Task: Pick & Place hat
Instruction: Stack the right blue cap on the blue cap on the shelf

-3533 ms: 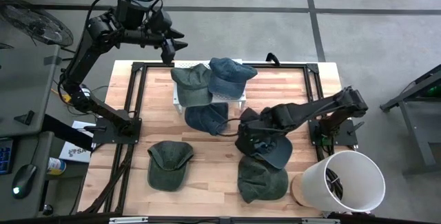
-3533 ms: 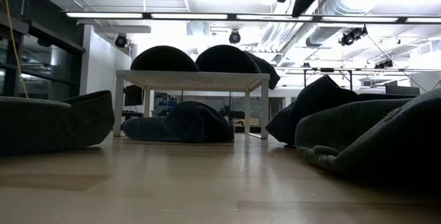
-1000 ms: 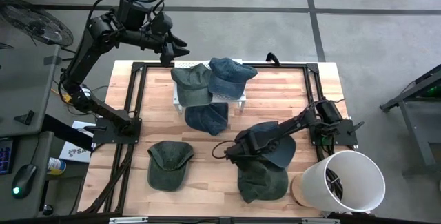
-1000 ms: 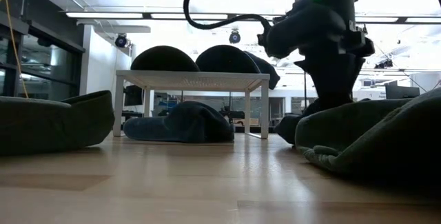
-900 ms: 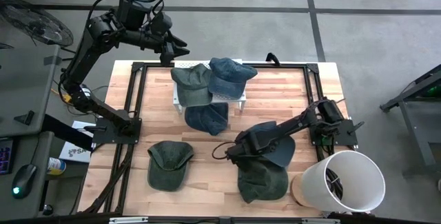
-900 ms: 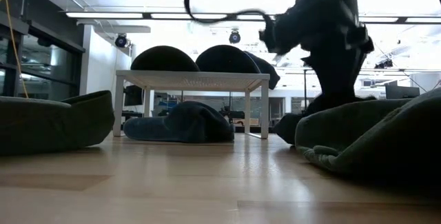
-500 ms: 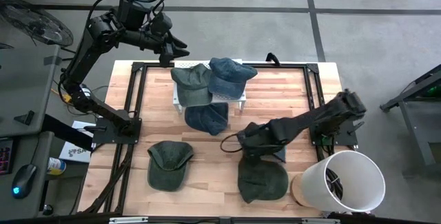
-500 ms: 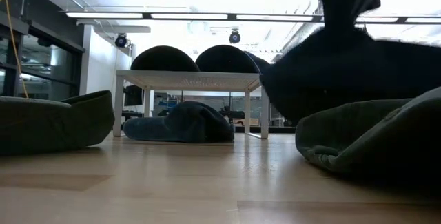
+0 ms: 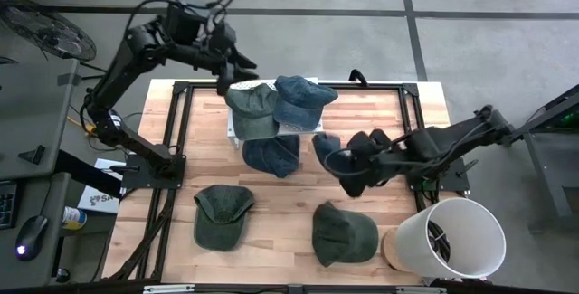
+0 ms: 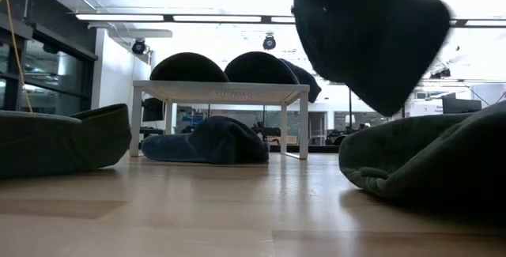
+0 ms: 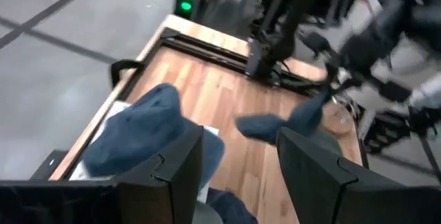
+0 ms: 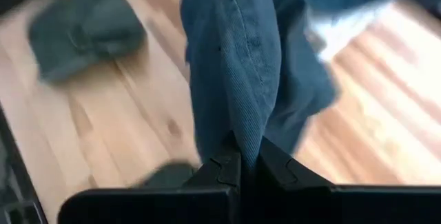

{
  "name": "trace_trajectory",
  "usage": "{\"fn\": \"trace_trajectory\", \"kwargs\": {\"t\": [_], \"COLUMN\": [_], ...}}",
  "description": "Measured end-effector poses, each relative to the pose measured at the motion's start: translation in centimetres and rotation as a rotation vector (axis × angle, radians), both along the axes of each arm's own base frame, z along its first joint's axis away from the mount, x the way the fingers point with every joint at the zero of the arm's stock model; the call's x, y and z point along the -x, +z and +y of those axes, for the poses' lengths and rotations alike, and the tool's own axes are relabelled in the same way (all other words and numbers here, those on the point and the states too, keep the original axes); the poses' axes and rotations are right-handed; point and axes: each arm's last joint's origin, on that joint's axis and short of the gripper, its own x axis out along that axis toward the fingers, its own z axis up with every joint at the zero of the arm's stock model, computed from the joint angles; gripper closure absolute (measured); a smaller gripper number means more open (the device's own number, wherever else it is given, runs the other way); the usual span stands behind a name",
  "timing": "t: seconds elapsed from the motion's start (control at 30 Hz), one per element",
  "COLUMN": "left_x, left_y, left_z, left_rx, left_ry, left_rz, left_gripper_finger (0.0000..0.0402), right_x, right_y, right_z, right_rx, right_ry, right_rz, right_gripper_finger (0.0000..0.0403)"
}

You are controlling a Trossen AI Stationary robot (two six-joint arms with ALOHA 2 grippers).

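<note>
The right gripper (image 12: 241,156) has its two fingers pinched tight on a fold of a blue hat (image 12: 244,72), and the hat hangs from it up in the air, over the middle of the table (image 9: 380,104). From the low camera the hat (image 10: 371,35) looks like a big dark shape that is not touching the wood at all. So the picking up part looks done. The putting down part is still left, and I cannot tell for sure where this hat should go. Just next to it is a small white rack (image 9: 237,131) that has a green hat (image 9: 253,111) and another blue hat (image 9: 303,95) on top, and a third blue hat (image 9: 270,154) lies under it. My guess is that the rack is the place for the hat in the air. Two more green hats lie flat near the front of the table, one on the left side (image 9: 222,214) and one closer to the white bucket (image 9: 452,235) (image 9: 344,232). They may still need a turn. The left gripper (image 11: 238,162) waits up high by the back of the rack with its fingers apart and nothing in them.
</note>
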Motion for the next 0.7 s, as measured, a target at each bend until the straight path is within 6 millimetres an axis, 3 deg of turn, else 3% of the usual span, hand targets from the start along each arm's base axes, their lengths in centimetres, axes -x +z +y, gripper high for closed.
{"fn": "trace_trajectory", "kwargs": {"t": [0.3,0.7], "left_x": [-2.9,-6.6], "left_y": [-1.6,-3.4], "left_z": [-1.7,-3.7], "left_rx": [-0.098,-0.127], "left_ry": [-0.160,-0.260], "left_rz": [0.003,-0.104], "left_gripper_finger": [0.0220,0.0220], "right_x": [1.9,5.1], "right_y": [3.6,8.8], "right_z": [-1.5,-3.4], "right_rx": [0.101,0.344], "right_ry": [0.059,0.321], "right_rz": [-0.232,-0.512], "right_gripper_finger": [0.0399,0.0399]}}
